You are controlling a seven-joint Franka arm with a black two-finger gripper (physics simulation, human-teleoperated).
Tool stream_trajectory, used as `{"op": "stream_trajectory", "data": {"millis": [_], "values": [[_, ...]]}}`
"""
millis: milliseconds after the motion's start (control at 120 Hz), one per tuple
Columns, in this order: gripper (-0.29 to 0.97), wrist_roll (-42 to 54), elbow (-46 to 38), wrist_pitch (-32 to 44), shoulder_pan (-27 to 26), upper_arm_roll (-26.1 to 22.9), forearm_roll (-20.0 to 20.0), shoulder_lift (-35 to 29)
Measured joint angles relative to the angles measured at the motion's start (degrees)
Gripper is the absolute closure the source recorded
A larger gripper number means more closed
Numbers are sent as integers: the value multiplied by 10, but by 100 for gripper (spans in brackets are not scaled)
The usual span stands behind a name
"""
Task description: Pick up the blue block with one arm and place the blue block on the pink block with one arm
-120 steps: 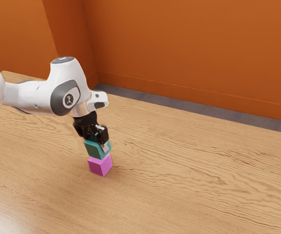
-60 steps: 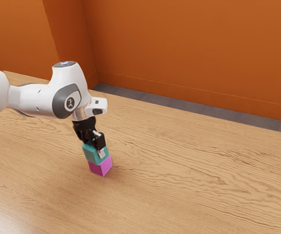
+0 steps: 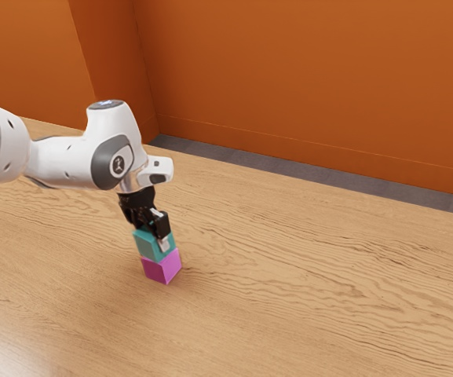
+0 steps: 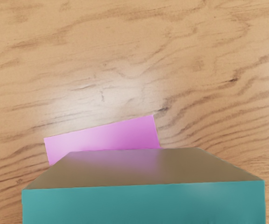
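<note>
The black two-finger gripper (image 3: 155, 228) points straight down over the wooden table (image 3: 312, 275). The blue-green cubic block (image 3: 152, 244) sits directly beneath it, between the fingers. Its underside looks to hang just above the pink cubic block (image 3: 162, 268), slightly off square, since the wrist view shows a strip of pink past one edge. The fingers stand narrow, pressed on the upper block's two sides, holding it. The coming move, I'd judge, is to shift the held block into line over the pink one and lower it
</note>
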Motion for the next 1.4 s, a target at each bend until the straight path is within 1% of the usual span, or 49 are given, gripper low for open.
{"op": "stream_trajectory", "data": {"millis": [100,467,633,708,758,1000,1067,1200,1400], "values": [[39,3,1,0,12,-10,-10,1],[39,6,6,2,19,-13,-32,12],[39,6,11,2,34,-21,-44,20],[39,6,12,3,60,-50,-46,23],[39,6,12,3,69,-60,-47,24],[39,6,12,2,77,-66,-49,23],[30,8,12,1,77,-66,-52,23],[18,16,11,-1,78,-66,-59,23],[8,25,12,-3,78,-66,-62,22]]}}
